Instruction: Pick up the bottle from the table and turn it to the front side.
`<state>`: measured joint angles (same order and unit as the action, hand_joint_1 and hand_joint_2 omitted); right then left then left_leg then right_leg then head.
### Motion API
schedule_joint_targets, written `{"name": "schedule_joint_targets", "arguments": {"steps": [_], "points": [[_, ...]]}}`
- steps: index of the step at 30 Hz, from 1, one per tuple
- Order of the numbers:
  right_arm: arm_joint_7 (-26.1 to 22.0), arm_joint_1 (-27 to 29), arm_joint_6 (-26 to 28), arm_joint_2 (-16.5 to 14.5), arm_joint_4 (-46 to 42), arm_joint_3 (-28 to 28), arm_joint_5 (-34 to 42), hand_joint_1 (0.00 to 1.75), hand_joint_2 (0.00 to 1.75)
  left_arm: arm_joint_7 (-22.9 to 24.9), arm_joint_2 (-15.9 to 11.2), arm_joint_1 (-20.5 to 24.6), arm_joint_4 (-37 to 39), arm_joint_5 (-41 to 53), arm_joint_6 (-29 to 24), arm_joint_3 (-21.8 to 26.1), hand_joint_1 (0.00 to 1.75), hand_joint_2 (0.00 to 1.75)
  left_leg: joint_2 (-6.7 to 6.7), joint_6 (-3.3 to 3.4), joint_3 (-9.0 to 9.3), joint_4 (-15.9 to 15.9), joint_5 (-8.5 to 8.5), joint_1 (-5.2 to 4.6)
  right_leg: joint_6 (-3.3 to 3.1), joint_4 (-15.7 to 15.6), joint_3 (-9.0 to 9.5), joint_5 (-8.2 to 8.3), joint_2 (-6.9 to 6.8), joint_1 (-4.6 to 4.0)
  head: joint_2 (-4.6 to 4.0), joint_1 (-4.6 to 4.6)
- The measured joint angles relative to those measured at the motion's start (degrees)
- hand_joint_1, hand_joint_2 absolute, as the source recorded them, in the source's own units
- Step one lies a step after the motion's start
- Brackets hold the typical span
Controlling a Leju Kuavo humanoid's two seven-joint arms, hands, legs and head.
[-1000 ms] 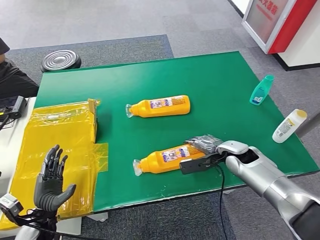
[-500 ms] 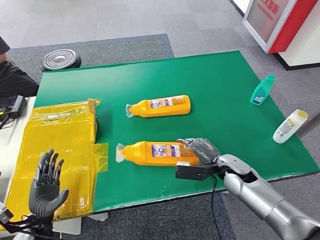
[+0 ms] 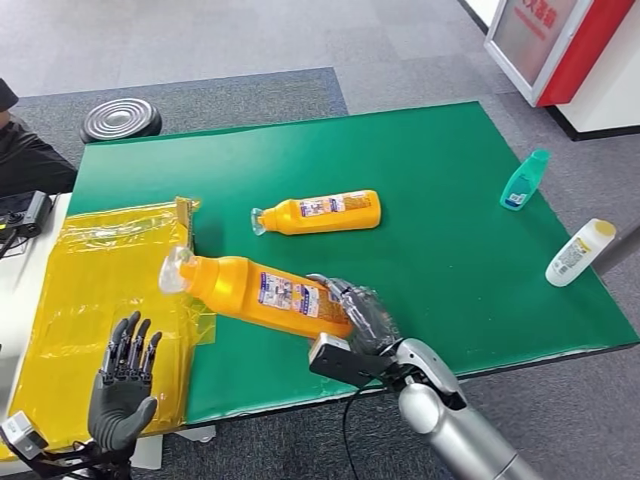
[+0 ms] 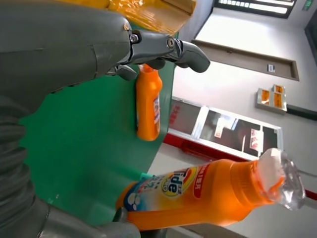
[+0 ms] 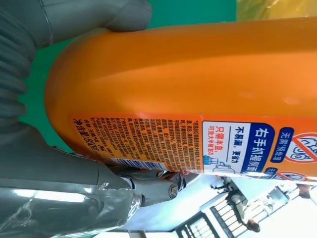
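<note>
Here the right hand (image 3: 361, 318) has its fingers clamped round the base end of an orange detergent bottle (image 3: 256, 290), which is lifted off the green worktop (image 3: 438, 180) and tilted, its clear cap (image 3: 172, 270) pointing toward the robot's left, over the edge of the yellow plastic-wrapped box (image 3: 106, 290). In the right wrist view the thumb (image 5: 93, 20) presses one side of the bottle while darker fingers (image 5: 157, 186) wrap the other, under the printed back label (image 5: 157, 141). The left wrist view shows the bottle's front label (image 4: 168, 184) with its blue and yellow logo.

The left hand (image 3: 124, 385) is raised near the worktop's near edge with fingers apart, holding nothing.

A second orange bottle (image 3: 317, 212) lies flat on the worktop farther back, apart from both hands. A teal bottle (image 3: 524, 180) stands near the far right edge, and a white bottle with a yellow cap (image 3: 580, 252) stands near the right edge. The text on the labels is too small to read from the head view. A dark round ribbed object (image 3: 121, 120) sits on the floor beyond the worktop.
</note>
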<state>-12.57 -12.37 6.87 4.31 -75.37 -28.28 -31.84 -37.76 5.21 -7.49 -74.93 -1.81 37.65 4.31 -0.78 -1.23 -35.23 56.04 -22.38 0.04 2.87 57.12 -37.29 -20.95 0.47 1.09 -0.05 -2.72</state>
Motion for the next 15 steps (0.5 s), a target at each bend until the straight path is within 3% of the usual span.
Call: {"name": "schedule_joint_targets", "arguments": {"steps": [5, 10, 15], "points": [[-2.7, 0.5, 2.2, -4.8, 2.8, -0.1, -1.0, 1.75, 1.75, 2.8, -0.1, 1.3, 0.4, -1.3, -1.1, -2.9, 0.00, 1.75, 0.00, -0.01, 0.00, 0.0, 0.01, 0.01, -0.01, 0.0, -0.01, 0.00, 0.00, -0.01, 0.01, 0.01], [-8.1, 1.4, 9.8, -10.3, 8.8, -2.8, -4.4, 1.75, 1.75, 9.5, -0.6, 4.5, 0.4, -7.9, -1.6, -7.1, 0.00, 1.75, 0.00, -0.04, -0.01, 0.0, 0.01, 0.06, -0.03, 0.0, -0.02, 0.00, 0.00, -0.05, 0.01, 0.01], [-10.1, 1.5, 15.8, -13.2, 14.3, -6.1, -6.3, 1.75, 1.75, 12.4, -1.7, 6.2, 0.4, -13.3, -0.9, -9.5, 0.00, 1.75, 0.00, -0.06, -0.02, 0.0, 0.01, 0.08, -0.05, 0.0, -0.03, -0.01, 0.01, -0.06, 0.00, 0.01]]}}
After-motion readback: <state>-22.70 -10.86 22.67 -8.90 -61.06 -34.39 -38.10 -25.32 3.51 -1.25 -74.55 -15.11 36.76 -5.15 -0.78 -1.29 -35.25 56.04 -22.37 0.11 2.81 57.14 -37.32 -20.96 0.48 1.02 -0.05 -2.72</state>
